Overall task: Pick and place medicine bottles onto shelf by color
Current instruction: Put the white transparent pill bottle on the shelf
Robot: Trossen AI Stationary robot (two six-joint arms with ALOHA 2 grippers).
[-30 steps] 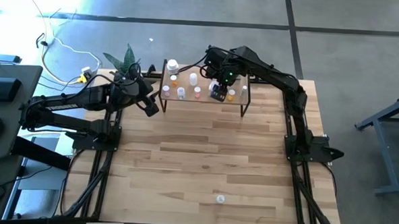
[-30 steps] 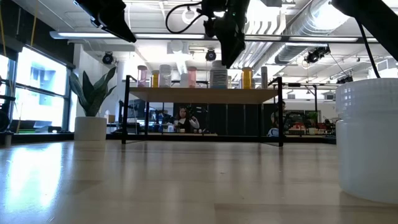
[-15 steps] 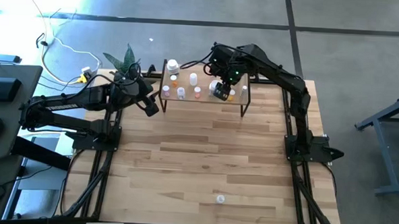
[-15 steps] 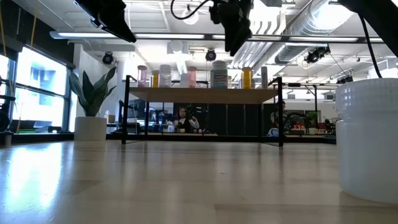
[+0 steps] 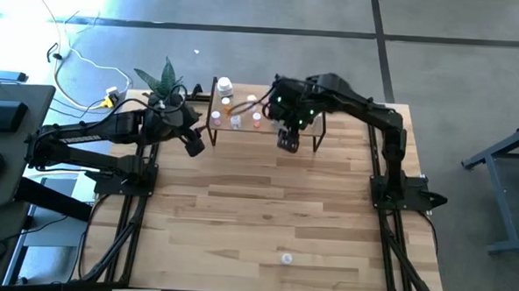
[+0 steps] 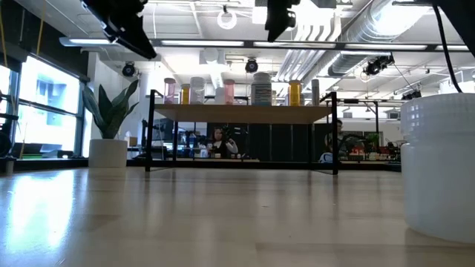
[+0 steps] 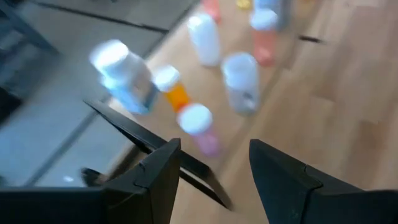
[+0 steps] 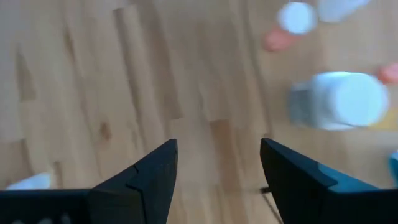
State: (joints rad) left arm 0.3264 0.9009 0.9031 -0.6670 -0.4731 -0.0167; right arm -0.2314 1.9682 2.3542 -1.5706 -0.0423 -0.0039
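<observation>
At the table's far edge, your shelf (image 5: 265,126) stands on thin black legs with the bottles (image 5: 235,112) grouped on its board; from table height they line up in a row (image 6: 252,90), pink, white, clear and yellow among them. You see the right gripper (image 5: 287,141) raised over the shelf's front edge, just on the near side of the bottles, its fingers (image 8: 292,171) spread with nothing between them and only wood planks and blurred caps beyond. Your left gripper (image 5: 193,143) hangs off the shelf's left end, beside the potted plant (image 5: 161,78); its fingers (image 7: 155,168) are likewise parted and empty, looking down the row of white-capped vials (image 7: 198,121). One more small white bottle (image 5: 286,258) sits alone near the table's front edge, well apart from the shelf; in the level view it looms large at the right (image 6: 439,167).
</observation>
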